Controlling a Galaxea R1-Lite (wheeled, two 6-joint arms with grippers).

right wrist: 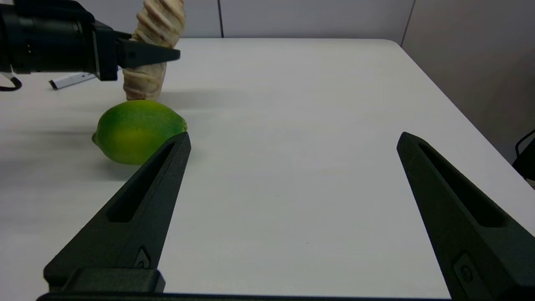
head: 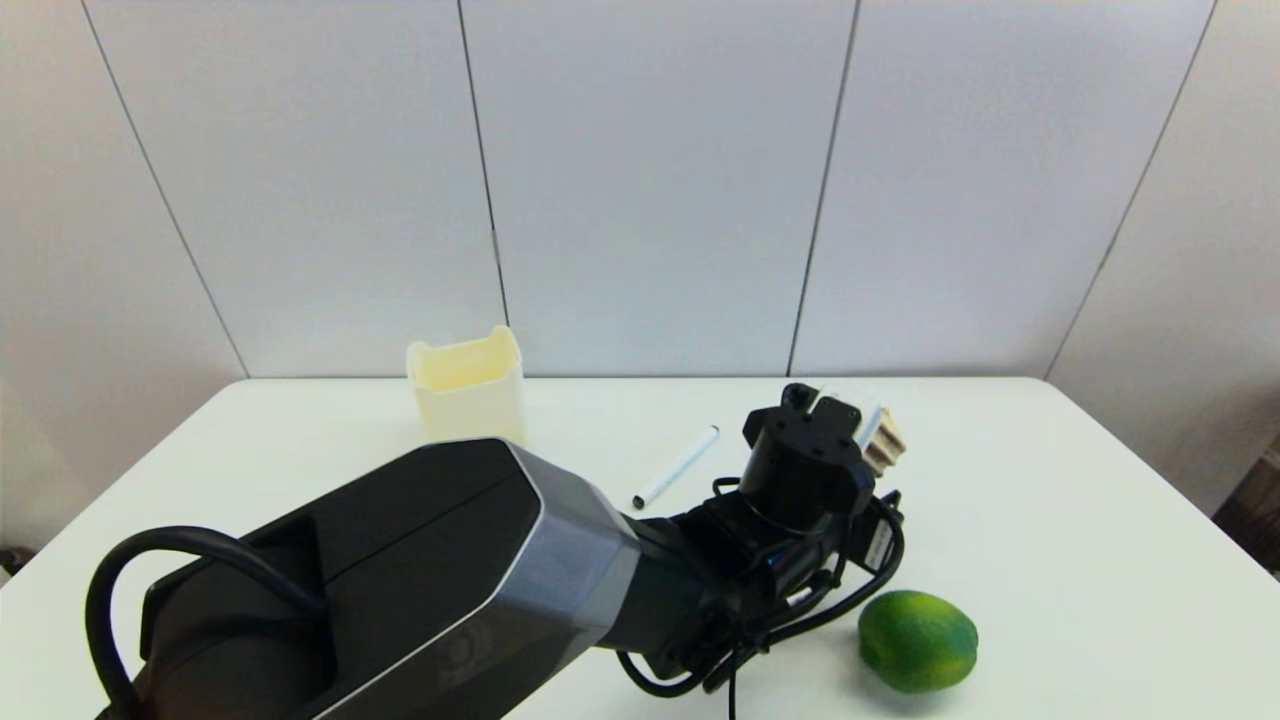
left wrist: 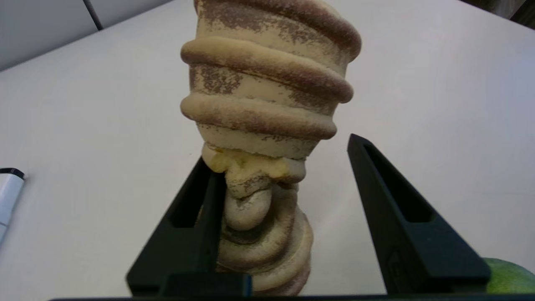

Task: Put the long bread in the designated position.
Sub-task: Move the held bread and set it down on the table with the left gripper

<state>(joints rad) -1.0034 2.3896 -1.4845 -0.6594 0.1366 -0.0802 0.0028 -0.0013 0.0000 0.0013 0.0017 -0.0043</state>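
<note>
Left arm reaches across the white table [head: 1050,520], past the white pen [head: 677,466]. Left gripper [left wrist: 278,154] sits around the long bread [left wrist: 267,96], fingers spread. One finger [left wrist: 196,217] touches the loaf's side; the other finger [left wrist: 393,196] stands off it with a clear gap. So the pincer is apart, not clamped.

Long bread stands on end on the tabletop, leaning a bit, lower end on the table in the right wrist view [right wrist: 144,81]. In the head view only its ridged top end [head: 885,440] shows past the wrist. It is right of the pen and behind the green lime [head: 918,640], near it but apart.

Cream square cup [head: 468,388] is at the back of the table, left of centre, well apart from the bread.

Right gripper [right wrist: 292,140] is low over bare table on the right side, fingers wide apart, holding nothing; the lime lies just beside one finger [right wrist: 142,200].
</note>
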